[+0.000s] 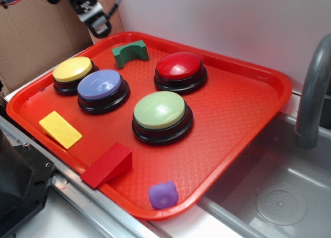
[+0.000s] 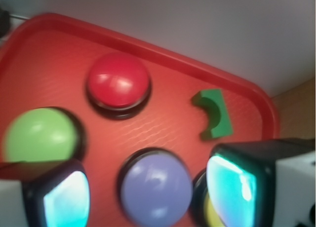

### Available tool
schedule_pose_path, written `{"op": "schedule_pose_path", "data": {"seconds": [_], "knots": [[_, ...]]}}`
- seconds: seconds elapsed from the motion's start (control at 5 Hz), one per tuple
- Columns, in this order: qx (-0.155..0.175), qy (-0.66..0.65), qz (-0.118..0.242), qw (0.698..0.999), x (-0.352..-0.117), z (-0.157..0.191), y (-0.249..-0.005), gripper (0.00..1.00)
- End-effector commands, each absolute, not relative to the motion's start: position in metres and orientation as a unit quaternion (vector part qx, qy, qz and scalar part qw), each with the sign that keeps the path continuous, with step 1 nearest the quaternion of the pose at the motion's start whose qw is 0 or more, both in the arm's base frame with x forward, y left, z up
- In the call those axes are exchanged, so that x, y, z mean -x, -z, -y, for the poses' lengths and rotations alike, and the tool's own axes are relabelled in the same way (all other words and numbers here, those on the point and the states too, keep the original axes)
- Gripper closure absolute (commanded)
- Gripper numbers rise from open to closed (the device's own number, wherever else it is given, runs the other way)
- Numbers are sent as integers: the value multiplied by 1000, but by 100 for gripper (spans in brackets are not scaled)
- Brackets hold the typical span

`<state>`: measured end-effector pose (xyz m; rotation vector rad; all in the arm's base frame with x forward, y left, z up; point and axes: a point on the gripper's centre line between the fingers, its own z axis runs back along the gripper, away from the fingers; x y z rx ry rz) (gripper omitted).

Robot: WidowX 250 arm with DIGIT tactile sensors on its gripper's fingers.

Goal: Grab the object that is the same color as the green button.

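The small dark green arch block (image 1: 130, 53) lies near the far rim of the red tray (image 1: 243, 119); in the wrist view the green block (image 2: 215, 113) shows up right of centre. The green button (image 1: 161, 115) stands mid-tray, and the same green button (image 2: 40, 134) sits at the left of the wrist view. My gripper (image 1: 98, 20) hangs high above the tray's far left corner, left of the block. In the wrist view the gripper (image 2: 148, 192) is open with nothing between its fingers (image 2: 232, 185), only the blue button far below.
A red button (image 1: 180, 71), blue button (image 1: 102, 89) and yellow button (image 1: 72, 74) stand on the tray. A flat yellow block (image 1: 60, 129), red wedge (image 1: 107, 164) and small purple toy (image 1: 163, 195) lie near its front. A sink (image 1: 279, 196) with a grey faucet (image 1: 310, 93) is at the right.
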<state>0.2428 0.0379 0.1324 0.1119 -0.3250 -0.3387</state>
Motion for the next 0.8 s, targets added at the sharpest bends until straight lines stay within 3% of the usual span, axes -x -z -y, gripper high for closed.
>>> {"op": "schedule_pose_path", "data": {"seconds": [0.0, 0.2, 0.4, 0.6], "knots": [[-59, 155, 202, 965, -271, -79, -116, 0], [-70, 165, 190, 965, -284, -95, -97, 0], [-67, 170, 200, 963, -293, -105, -85, 0], [-72, 172, 175, 967, -303, -113, -67, 0]]}}
